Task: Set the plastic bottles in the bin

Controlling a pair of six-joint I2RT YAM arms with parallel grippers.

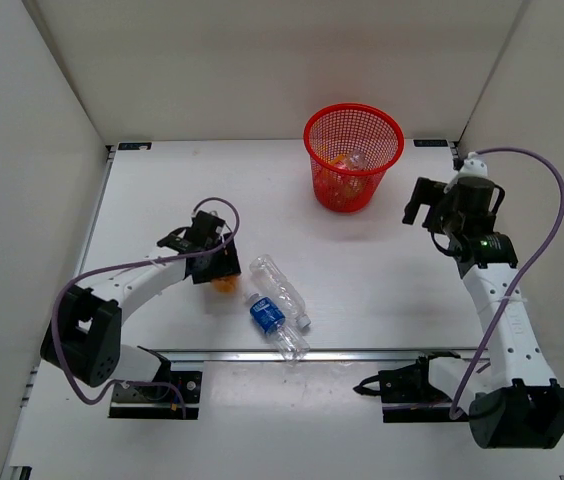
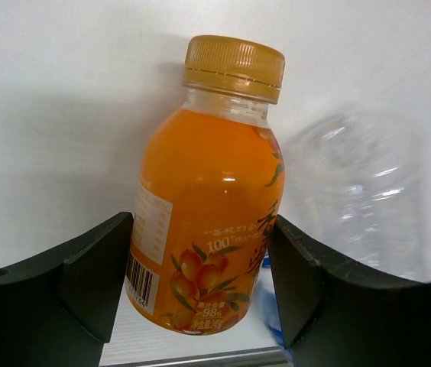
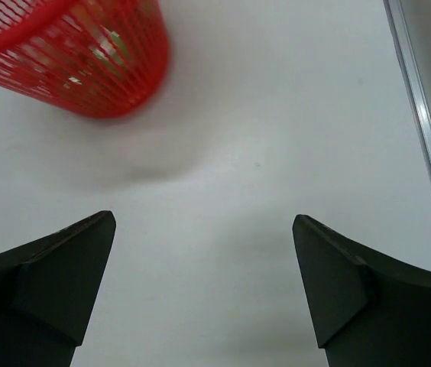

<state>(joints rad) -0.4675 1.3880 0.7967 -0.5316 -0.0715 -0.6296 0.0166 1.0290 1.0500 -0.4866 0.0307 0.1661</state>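
Observation:
My left gripper (image 1: pixel 218 268) (image 2: pixel 200 223) is shut on an orange bottle (image 1: pixel 225 284) (image 2: pixel 208 206) with a gold cap, its fingers (image 2: pixel 93 275) pressed on both sides of the bottle low over the table. To its right lie the plain clear bottle (image 1: pixel 276 285) (image 2: pixel 361 199) and the clear bottle with a blue label (image 1: pixel 272 320). The red mesh bin (image 1: pixel 317 180) (image 3: pixel 85 53) stands at the back and holds an orange bottle and a clear one (image 1: pixel 347 160). My right gripper (image 1: pixel 422 208) (image 3: pixel 204 222) is open and empty to the right of the bin, above bare table.
White walls close in the table on three sides. A metal rail (image 1: pixel 292 354) runs across the table in front of the arm bases. The table's right edge strip (image 3: pixel 422 115) shows in the right wrist view.

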